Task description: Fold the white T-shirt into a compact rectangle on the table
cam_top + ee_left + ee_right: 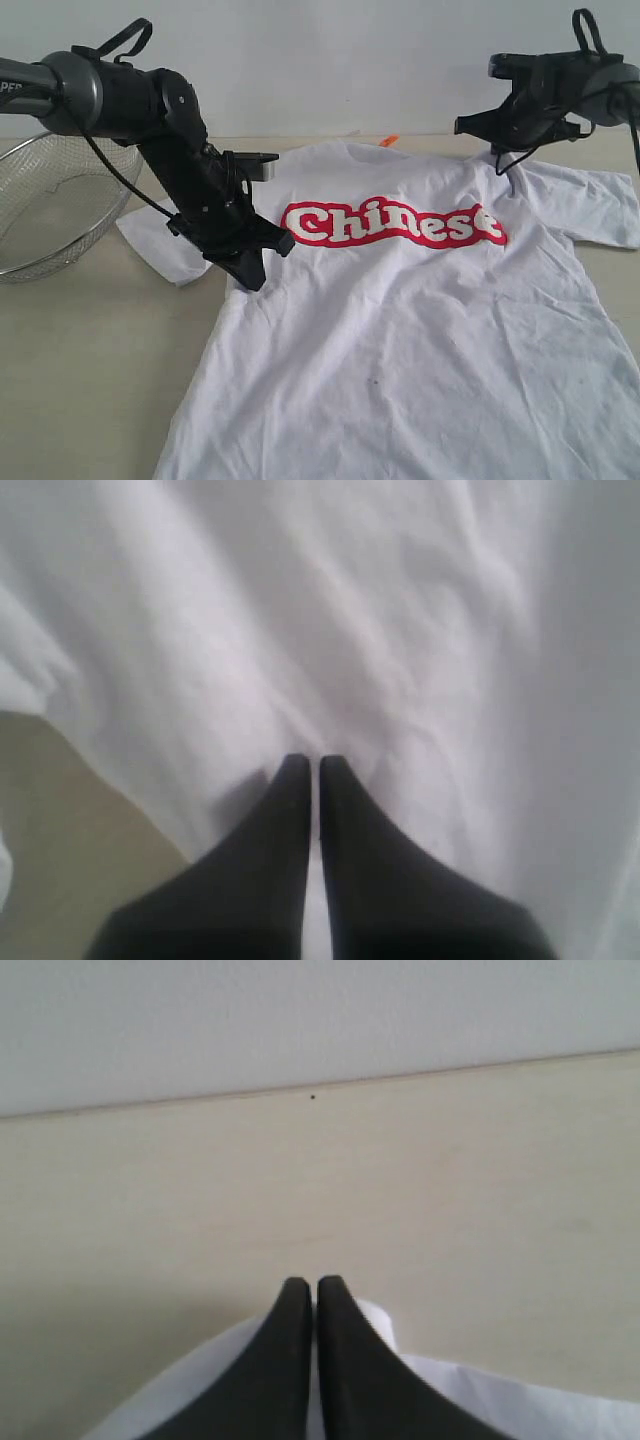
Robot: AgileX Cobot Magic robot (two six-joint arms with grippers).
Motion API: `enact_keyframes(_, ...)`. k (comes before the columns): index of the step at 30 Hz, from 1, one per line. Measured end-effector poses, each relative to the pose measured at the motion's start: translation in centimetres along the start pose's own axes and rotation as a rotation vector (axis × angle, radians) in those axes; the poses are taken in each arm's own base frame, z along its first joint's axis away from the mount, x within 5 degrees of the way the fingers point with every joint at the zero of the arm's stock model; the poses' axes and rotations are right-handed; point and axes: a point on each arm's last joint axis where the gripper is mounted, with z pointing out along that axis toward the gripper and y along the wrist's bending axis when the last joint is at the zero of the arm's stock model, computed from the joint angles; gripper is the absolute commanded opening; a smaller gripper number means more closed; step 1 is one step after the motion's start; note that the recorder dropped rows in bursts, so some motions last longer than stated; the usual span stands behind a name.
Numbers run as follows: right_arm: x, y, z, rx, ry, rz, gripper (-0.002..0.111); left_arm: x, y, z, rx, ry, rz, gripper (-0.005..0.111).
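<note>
With left gripper and right gripper both closed at the shoulders of the shirt, confirm a real pinch of cloth, then lift evenly and fold without dragging.

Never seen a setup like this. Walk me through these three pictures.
This is a robot with two black arms, each ending in a two-finger gripper. The wide picture comes from a camera standing off the arms; the other two look along each wrist at its own fingers. A white T-shirt with red lettering lies spread flat on the table, a wire basket beside it. The left gripper is over the shirt near a sleeve, the right gripper at its shoulder. Both are shut; whether either pinches cloth is unclear.
</note>
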Motion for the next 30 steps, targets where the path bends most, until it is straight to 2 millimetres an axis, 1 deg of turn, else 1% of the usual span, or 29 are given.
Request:
enact_keyframes(8, -0.2, 0.0, 0.0, -0.001, -0.019, 0.014, 0.0, 0.0, 0.0, 0.0, -0.001, -0.002, 0.0, 0.004)
enact_keyframes(10, -0.3, 0.0, -0.4, 0.002, -0.004, 0.014, 0.0, 0.0, 0.0, 0.0, -0.001, -0.004, 0.0, 0.004)
enact_keyframes(13, -1.2, 0.0, -2.0, 0.006, 0.008, 0.002, 0.0, -0.3, 0.0, -0.2, -0.005, -0.02, 0.003, 0.004)
enact_keyframes(15, -1.8, 0.1, -3.2, 0.008, 0.025, -0.004, 0.001, -0.8, -0.1, -0.6, -0.009, -0.046, 0.009, 0.004)
enact_keyframes(17, -2.1, 0.0, -4.2, 0.013, 0.045, -0.006, 0.008, -1.5, -0.1, -1.2, -0.016, -0.08, 0.016, 0.004)
enact_keyframes(21, -2.3, -0.2, -5.4, -0.021, 0.103, 0.008, 0.034, -2.5, 0.1, -2.2, -0.022, -0.124, 0.022, 0.004)
enact_keyframes(23, -2.6, -0.4, -6.0, -0.057, 0.113, 0.035, 0.043, -3.0, 0.4, -2.2, -0.021, -0.127, 0.02, 0.004)
enact_keyframes(24, -2.7, -0.5, -6.3, -0.076, 0.12, 0.049, 0.044, -3.1, 0.8, -2.1, -0.017, -0.119, 0.015, 0.004)
enact_keyframes(29, -3.4, -2.1, -8.0, -0.147, 0.14, 0.068, 0.044, -2.7, 2.2, 0.8, 0.001, -0.026, -0.01, 0.004)
enact_keyframes(30, -3.5, -2.3, -8.2, -0.154, 0.143, 0.062, 0.044, -2.6, 2.2, 1.1, 0.006, -0.017, -0.012, 0.004)
